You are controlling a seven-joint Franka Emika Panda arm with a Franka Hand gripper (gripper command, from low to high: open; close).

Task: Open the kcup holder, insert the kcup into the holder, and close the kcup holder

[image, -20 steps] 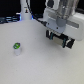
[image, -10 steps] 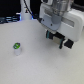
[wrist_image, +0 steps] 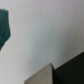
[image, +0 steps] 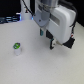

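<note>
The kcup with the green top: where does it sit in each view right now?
Exterior view: the small silvery kcup with a bright green top stands on the white table, toward the exterior view's left, apart from the arm.
Wrist view: not identifiable.
Shared landmark: the white table.

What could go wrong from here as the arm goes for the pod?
The kcup stands small and alone on the white table, apart from the gripper; a slightly off approach could tip or roll it. The exterior view is blurry, and the wrist view does not clearly show the pod, so alignment is hard to judge.

A blurred teal-green shape [wrist_image: 5, 27] and a dark corner [wrist_image: 60, 74] flank pale surface [wrist_image: 50, 35].
</note>
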